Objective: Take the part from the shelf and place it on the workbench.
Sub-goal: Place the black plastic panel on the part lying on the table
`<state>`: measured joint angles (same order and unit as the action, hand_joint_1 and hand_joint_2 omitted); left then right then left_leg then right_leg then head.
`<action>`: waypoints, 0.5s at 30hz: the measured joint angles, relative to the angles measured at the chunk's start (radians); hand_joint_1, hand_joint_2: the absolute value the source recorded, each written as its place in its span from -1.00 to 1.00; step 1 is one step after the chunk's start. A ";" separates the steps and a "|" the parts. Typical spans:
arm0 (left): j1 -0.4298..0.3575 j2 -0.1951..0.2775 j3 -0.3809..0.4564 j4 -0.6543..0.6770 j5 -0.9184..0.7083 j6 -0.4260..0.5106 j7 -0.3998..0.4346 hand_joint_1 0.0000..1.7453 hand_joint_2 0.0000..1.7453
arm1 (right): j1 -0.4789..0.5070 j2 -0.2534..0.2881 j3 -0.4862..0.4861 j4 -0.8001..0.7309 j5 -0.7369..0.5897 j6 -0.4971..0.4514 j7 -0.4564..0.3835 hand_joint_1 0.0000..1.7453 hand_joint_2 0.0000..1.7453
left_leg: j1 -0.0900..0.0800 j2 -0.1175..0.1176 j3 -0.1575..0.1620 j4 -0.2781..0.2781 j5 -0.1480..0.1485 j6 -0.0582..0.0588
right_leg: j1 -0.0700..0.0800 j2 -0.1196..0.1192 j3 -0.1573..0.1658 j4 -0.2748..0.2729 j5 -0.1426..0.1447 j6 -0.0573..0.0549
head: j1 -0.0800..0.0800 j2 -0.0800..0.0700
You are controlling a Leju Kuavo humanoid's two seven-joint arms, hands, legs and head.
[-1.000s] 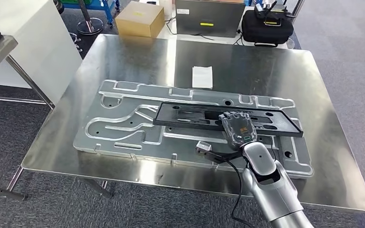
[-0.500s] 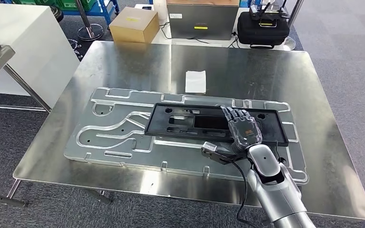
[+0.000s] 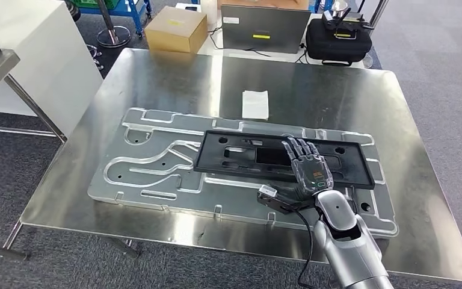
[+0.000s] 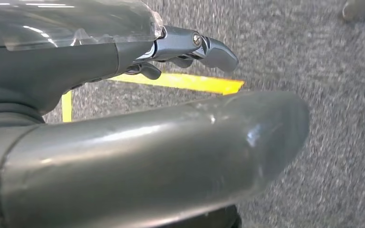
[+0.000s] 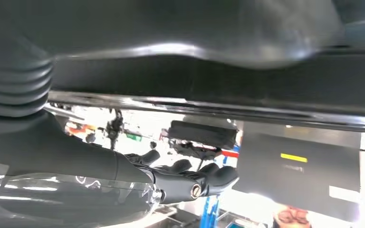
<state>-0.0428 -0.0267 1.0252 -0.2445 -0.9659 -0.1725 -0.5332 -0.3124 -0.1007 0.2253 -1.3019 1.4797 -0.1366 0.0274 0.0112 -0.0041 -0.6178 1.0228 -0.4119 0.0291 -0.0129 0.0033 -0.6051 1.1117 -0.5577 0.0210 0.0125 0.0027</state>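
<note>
Off to the left, hanging over grey carpet (image 4: 313,57) and a strip of yellow tape (image 4: 185,82): left hand (image 4: 123,114), fingers (image 4: 204,45) loosely bent and apart from the thumb, holding nothing.

On the steel workbench (image 3: 313,90), from its left side: a wide grooved aluminium plate (image 3: 156,162) lying flat, and on its right half the long black part (image 3: 240,158), flat, lengthwise along the plate, set down and inside the plate's outline.

Over the right-centre of the part: right hand (image 3: 308,168), released, fingers (image 3: 298,147) stretched out straight and slightly fanned across the top face, thumb (image 3: 271,195) stuck out sideways past the part's near edge. Touching or just above: cannot tell.

Behind the plate, a white paper slip (image 3: 255,103) on bare steel. Beyond the far edge, a cardboard box (image 3: 176,27), then a black case (image 3: 338,37) on a white table. White cabinet (image 3: 36,54) off the left corner.

Bare steel behind the plate and along the right edge; only a narrow strip at the near edge.
</note>
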 joint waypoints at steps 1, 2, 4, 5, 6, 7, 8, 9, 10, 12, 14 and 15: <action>0.000 0.000 0.000 0.000 0.000 0.000 0.000 -1.00 -1.00 | 0.001 0.000 -0.002 0.000 0.000 0.000 0.000 -1.00 -1.00 | 0.000 0.000 -0.005 0.000 0.004 0.004 | 0.000 0.000 -0.023 0.060 -0.040 0.003 | 0.001 0.000; 0.000 0.000 0.001 0.000 0.000 0.000 0.000 -1.00 -1.00 | 0.003 0.000 -0.003 0.000 0.000 0.000 0.000 -1.00 -1.00 | -0.001 0.001 -0.012 0.000 0.008 0.006 | -0.001 0.000 -0.046 0.121 -0.073 0.006 | 0.001 0.000; 0.000 0.000 0.001 0.000 0.000 0.000 0.000 -1.00 -1.00 | 0.008 0.000 -0.004 0.001 0.000 0.000 0.000 -1.00 -1.00 | -0.001 0.001 -0.026 0.000 0.019 0.005 | -0.002 -0.001 -0.057 0.174 -0.086 0.009 | 0.001 0.000; 0.000 0.000 0.001 0.000 0.000 0.000 0.000 -1.00 -1.00 | 0.009 0.000 -0.005 0.001 0.000 0.000 0.000 -1.00 -1.00 | -0.001 0.001 -0.033 0.000 0.025 0.002 | -0.002 -0.001 -0.034 0.144 -0.065 0.009 | 0.001 0.000; 0.001 0.000 0.001 0.000 0.000 0.000 0.000 -1.00 -1.00 | 0.009 0.000 -0.005 0.000 0.000 0.000 0.000 -1.00 -1.00 | -0.001 0.000 -0.039 0.001 0.031 0.000 | -0.003 -0.001 0.006 0.084 -0.036 0.008 | 0.001 0.000; 0.000 0.000 0.001 0.000 0.000 0.000 0.000 -1.00 -1.00 | 0.007 0.000 -0.005 0.000 0.000 0.000 0.000 -1.00 -1.00 | -0.001 0.000 -0.045 0.001 0.037 -0.005 | -0.003 -0.002 0.052 0.009 -0.015 0.005 | 0.001 0.000; 0.001 -0.001 0.001 0.000 0.000 0.000 0.000 -1.00 -1.00 | 0.005 0.000 -0.006 0.000 0.000 -0.001 0.000 -1.00 -1.00 | -0.002 -0.001 -0.048 0.001 0.044 -0.010 | 0.000 -0.001 0.088 -0.050 0.005 0.001 | 0.000 0.000; 0.001 -0.001 0.001 0.000 0.000 0.000 0.000 -1.00 -1.00 | 0.004 0.000 -0.006 0.000 0.000 -0.001 0.000 -1.00 -1.00 | -0.002 -0.001 -0.049 0.001 0.050 -0.016 | 0.003 0.000 0.109 -0.087 0.015 -0.004 | 0.000 0.000; 0.001 -0.001 0.002 0.000 0.000 0.000 0.000 -1.00 -1.00 | 0.003 0.000 -0.006 -0.001 0.000 -0.001 0.000 -1.00 -1.00 | -0.002 -0.002 -0.050 -0.001 0.057 -0.023 | 0.006 0.001 0.115 -0.103 0.018 -0.009 | -0.001 0.000; 0.001 -0.001 0.002 0.000 0.000 0.000 0.000 -1.00 -1.00 | 0.003 0.000 -0.007 -0.001 0.000 -0.002 0.000 -1.00 -1.00 | 0.000 -0.002 -0.051 -0.006 0.069 -0.036 | 0.008 0.001 0.106 -0.105 0.034 -0.022 | -0.001 0.000; 0.003 -0.001 0.002 0.000 0.000 0.000 0.000 -1.00 -1.00 | 0.002 0.000 -0.007 -0.001 0.000 -0.001 0.000 -1.00 -1.00 | 0.001 -0.002 -0.067 0.017 0.036 -0.046 | 0.003 -0.003 0.089 -0.111 0.056 -0.040 | -0.002 0.000; 0.004 -0.002 0.002 0.000 0.000 0.000 0.000 -1.00 -1.00 | 0.001 0.001 -0.007 -0.001 0.000 -0.001 0.000 -1.00 -1.00 | 0.002 -0.002 -0.081 0.056 -0.008 -0.050 | 0.001 -0.005 0.077 -0.113 0.069 -0.047 | -0.004 0.000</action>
<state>-0.0392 -0.0284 1.0277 -0.2442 -0.9660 -0.1730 -0.5333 -0.3111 -0.1000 0.2185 -1.3031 1.4796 -0.1378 0.0271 0.0135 -0.0061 -0.6987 1.0786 -0.4197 -0.0208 -0.0119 -0.0013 -0.5284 0.9986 -0.4891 -0.0262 0.0087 0.0027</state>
